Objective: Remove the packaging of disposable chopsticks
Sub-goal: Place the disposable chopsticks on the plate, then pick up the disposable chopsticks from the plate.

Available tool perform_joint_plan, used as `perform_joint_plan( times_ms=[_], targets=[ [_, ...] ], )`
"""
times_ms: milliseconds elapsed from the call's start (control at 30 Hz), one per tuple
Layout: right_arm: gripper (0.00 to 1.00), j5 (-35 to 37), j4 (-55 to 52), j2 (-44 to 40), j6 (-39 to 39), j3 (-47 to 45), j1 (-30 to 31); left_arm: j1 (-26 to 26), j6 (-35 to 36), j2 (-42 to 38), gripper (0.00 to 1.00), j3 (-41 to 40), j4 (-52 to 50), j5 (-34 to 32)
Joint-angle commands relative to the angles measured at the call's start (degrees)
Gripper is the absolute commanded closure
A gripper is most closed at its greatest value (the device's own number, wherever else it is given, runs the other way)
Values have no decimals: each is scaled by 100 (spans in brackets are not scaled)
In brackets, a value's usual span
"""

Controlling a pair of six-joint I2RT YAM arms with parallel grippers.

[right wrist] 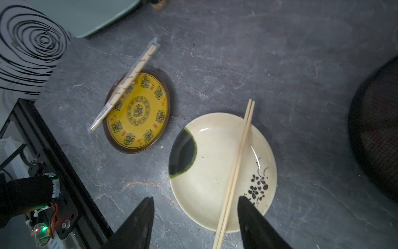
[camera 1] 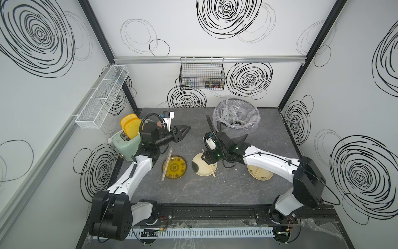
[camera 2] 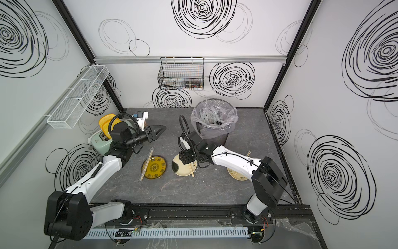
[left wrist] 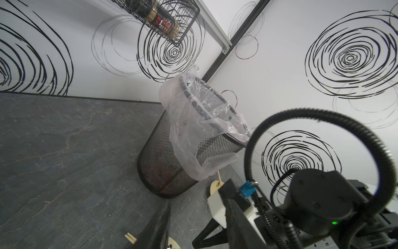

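Right wrist view: right gripper (right wrist: pixel 196 197) wide, empty, bare chopsticks (right wrist: pixel 237 163) between jaws. We flag: closing here would meet only air above cream plate (right wrist: pixel 206 151).

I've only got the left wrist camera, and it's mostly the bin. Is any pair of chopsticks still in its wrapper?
Observer: Yes, one. The wrapped pair lies across the rim of the yellow plate, with its sleeve on.
Operator: And the right gripper?
Observer: The right gripper is open above the cream plate, holding nothing.
Operator: What's on that plate?
Observer: A bare pair lies across it, passing below the open jaws.
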Motion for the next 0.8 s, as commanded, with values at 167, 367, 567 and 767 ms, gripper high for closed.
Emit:
perform_joint_plan(
  times_ms=[167, 367, 567, 767],
  targets=[
    [32, -263, 2058, -747, -864, -1126, 44, 33, 1492, -346, 54, 674, -1810, -1507],
    [32, -631, 2946, -691, -1118, -1537, 90, 110, 1747, -746, 53, 582, -3168, -2944],
    [32, -938, 3606, -434, -1233, -1817, 203, -12, 1626, -917, 48, 131, -3893, -3448],
    [32, -998, 4424, -447, -1241, -2416, 610, -588, 1517, -302, 47, 48, -4308, -4240]
  ],
)
